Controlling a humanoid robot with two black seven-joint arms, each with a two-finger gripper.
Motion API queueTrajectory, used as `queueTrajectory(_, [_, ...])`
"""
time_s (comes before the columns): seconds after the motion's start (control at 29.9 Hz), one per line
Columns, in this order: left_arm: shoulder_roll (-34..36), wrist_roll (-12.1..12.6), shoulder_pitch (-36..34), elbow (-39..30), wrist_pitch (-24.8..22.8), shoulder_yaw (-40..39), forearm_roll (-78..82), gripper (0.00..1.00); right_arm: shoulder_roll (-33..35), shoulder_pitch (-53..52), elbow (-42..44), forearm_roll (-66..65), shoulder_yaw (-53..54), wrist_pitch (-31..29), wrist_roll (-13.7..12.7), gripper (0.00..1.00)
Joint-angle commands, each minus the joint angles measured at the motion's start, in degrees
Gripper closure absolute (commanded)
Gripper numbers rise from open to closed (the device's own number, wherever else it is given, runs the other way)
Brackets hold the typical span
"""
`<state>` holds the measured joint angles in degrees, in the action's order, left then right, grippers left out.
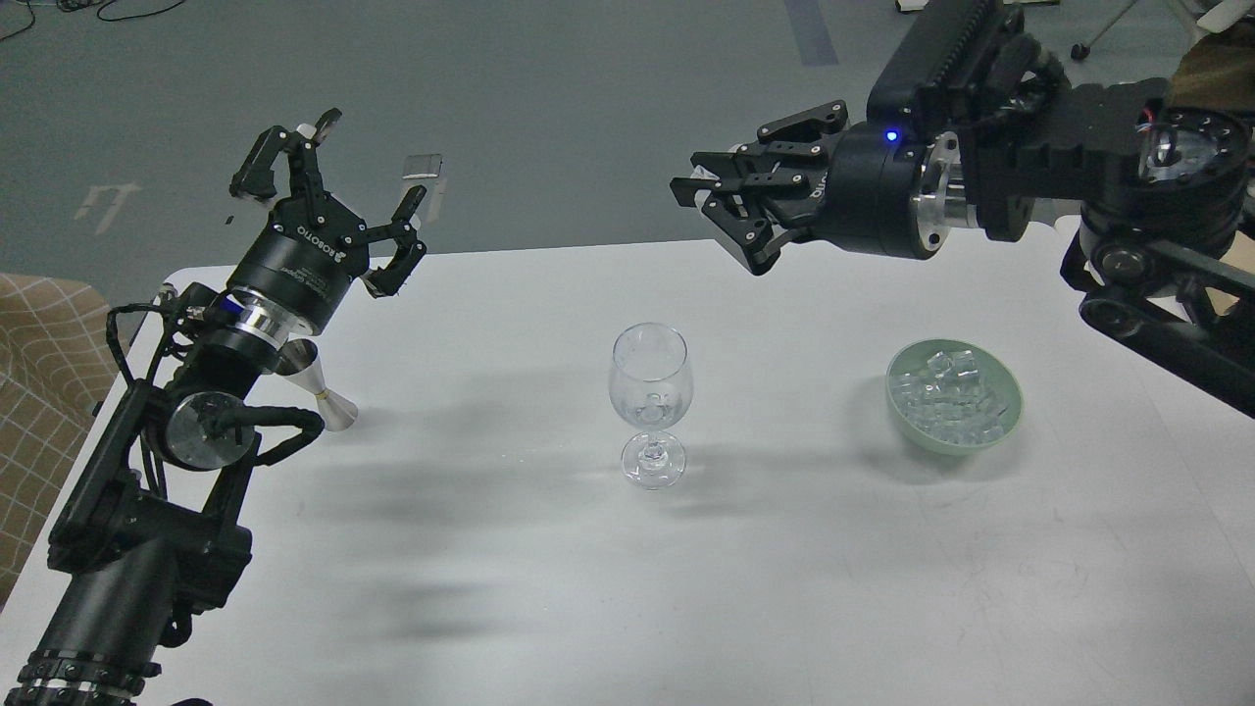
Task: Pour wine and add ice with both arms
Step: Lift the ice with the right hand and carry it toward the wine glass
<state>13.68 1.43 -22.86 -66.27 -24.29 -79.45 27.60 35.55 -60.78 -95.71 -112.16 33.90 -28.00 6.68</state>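
Observation:
A clear stemmed wine glass [650, 387] stands upright at the table's middle and looks empty. A pale green bowl [1010, 424] to its right holds heaped clear ice cubes [949, 394]. A small silver jigger [322, 394] stands at the left, partly hidden behind my left arm. I see no wine; the jigger's inside does not show. My left gripper [345, 186] is open and empty, raised above the table's far left corner, up and behind the jigger. My right gripper [714, 224] is closed and empty, held high over the far edge, pointing left, above and behind the glass and bowl.
The white table [549, 588] fills the view, with its far edge near my grippers. A tan checked cushion [39, 392] sits off the table's left side. Grey floor lies beyond. My right arm's links [1157, 294] hang over the table's right side.

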Motion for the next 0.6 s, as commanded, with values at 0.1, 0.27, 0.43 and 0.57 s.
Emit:
queueTrajectory(0.1, [-0.05, 0.07, 0.09, 0.0, -0.06, 0.0, 0.0, 0.02, -1.27, -0.04, -0.09, 0.02, -2.44, 0.0, 0.0, 1.0])
queueTrajectory(0.27, [0.04, -0.02, 0.09, 0.0, -0.06, 0.0, 0.0, 0.02, -3.3, 0.4, -0.53, 0.02, -2.61, 0.0, 0.0, 1.0])
queueTrajectory(0.43, [0.04, -0.02, 0.09, 0.0, -0.23, 0.0, 0.0, 0.02, -3.82, 0.32, -2.02, 0.02, -4.81, 0.0, 0.0, 1.0])
queueTrajectory(0.57, [0.12, -0.02, 0.18, 0.09, -0.41, 0.0, 0.0, 0.02, -3.74, 0.22, -2.2, 0.02, -5.43, 0.0, 0.0, 1.0])
